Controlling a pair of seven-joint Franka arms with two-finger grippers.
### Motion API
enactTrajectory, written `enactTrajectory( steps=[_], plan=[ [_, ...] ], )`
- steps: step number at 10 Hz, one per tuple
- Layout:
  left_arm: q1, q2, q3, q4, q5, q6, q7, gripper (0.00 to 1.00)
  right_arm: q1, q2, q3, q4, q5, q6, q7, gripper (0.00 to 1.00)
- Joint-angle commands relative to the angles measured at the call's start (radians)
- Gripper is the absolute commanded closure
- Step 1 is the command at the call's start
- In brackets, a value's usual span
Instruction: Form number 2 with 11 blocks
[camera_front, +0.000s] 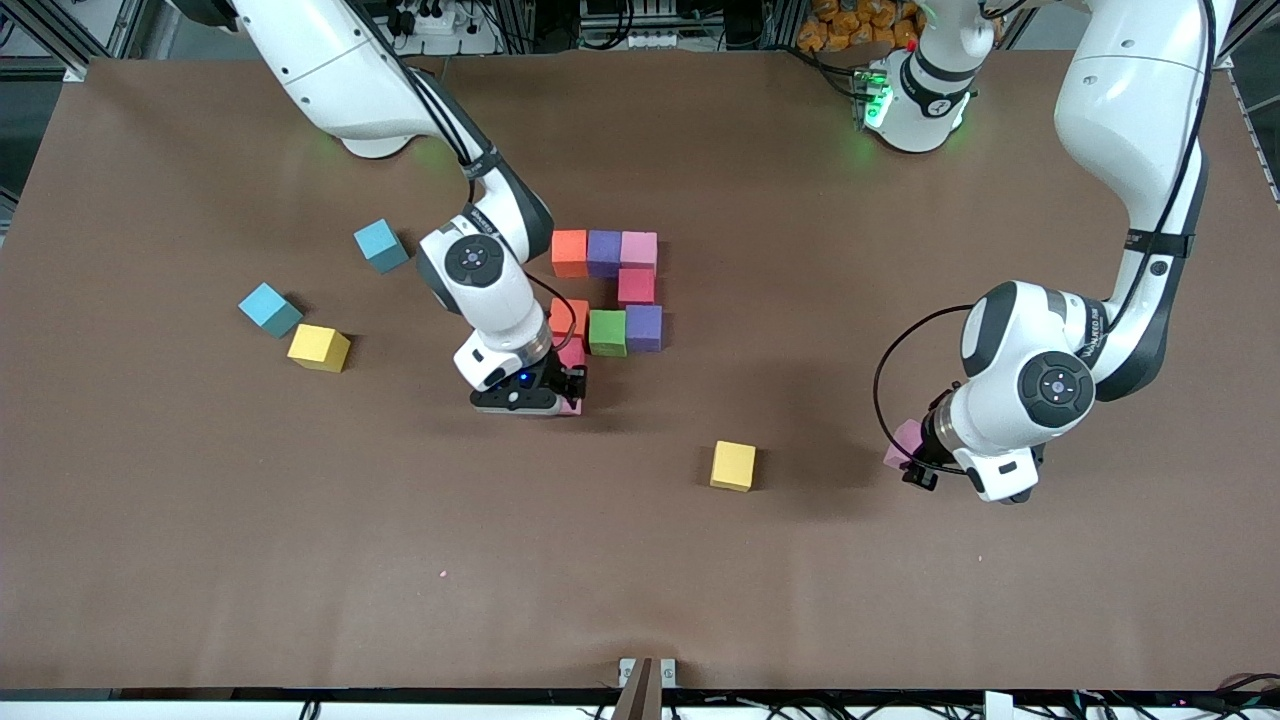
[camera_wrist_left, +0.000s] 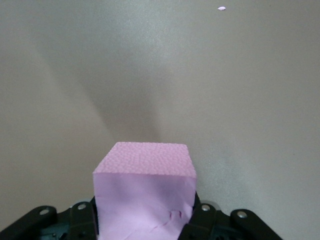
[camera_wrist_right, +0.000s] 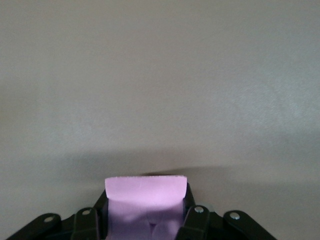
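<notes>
1. the partly built number 2 (camera_front: 606, 291) lay mid-table: a top row of orange, purple and pink cubes, a red cube (camera_front: 636, 286) under the pink one, then a row of orange, green (camera_front: 607, 332) and purple. another reddish cube showed under the orange one, mostly hidden by the right arm.
2. the right claw (camera_front: 571, 392) sat low at the figure's end nearest the front camera, its fingers closed on a pink cube (camera_wrist_right: 145, 202); the right wrist view showed that cube squeezed between the pads.
3. the left claw (camera_front: 915, 462) was toward the left arm's end of the table, well apart from the figure, fingers closed around a second pink cube (camera_wrist_left: 145, 195), which looked dented at its lower face in the left wrist view.
4. deciding relation, as i judged it: the bottom row's open slots lay beside the right claw's cube, toward the left arm's end. the left claw's cube would have to travel toward the right arm's end to reach them.
5. a yellow cube (camera_front: 733, 465) lay between the left claw and the figure, and another yellow cube (camera_front: 319, 348) lay near 2 light-blue cubes (camera_front: 270, 309) at the right arm's end.
6. faint lettering ran along the left arm's forearm, too small to read.
</notes>
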Motion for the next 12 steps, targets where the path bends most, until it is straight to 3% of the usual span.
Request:
enactTrajectory(
  steps=[1, 4, 12],
  plan=[
    [-0.002, -0.006, -0.001, -0.003, -0.022, -0.011, 0.02, 0.9, 0.003, -0.019, -0.009, -0.024, -0.047, 0.01, 0.041, 0.75],
    [-0.002, -0.006, -0.001, -0.003, -0.022, -0.011, 0.02, 0.9, 0.003, -0.01, -0.012, -0.024, -0.084, 0.01, 0.043, 0.75],
    [-0.011, -0.006, -0.001, -0.003, -0.022, -0.011, 0.015, 0.9, 0.02, 0.035, -0.014, 0.014, -0.081, 0.015, 0.058, 0.75]
  ],
)
